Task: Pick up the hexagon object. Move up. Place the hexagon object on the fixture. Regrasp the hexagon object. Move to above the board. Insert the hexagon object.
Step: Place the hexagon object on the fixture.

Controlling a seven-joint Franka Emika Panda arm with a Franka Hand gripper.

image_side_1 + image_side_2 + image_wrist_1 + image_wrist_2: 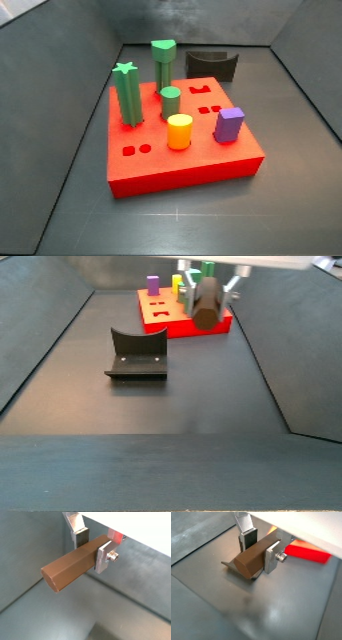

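Dark grey surface (160, 456), walled on its sides, bearing board and fixture

Item 1, hand (90, 549): raised clear of the surface; in a side view (214, 286) it hangs before the board's near edge. Silver fingers (101, 558) closed on a piece.

Item 2, hexagon object (67, 569): brown bar, end face seemingly six-sided, clamped crosswise and lying level, touching nothing below (206, 306).

Item 3, fixture (135, 354): dark notched block, vacant, just beside one edge of the board; a wrist view shows it under the bar's free end (232, 568).

Item 4, board (187, 165): red slab, mid-surface, carrying green, yellow and purple pegs.

Step judged: carry from pick-up towards the fixture. Next move calls for lowering the bar squarely into the notch, then releasing
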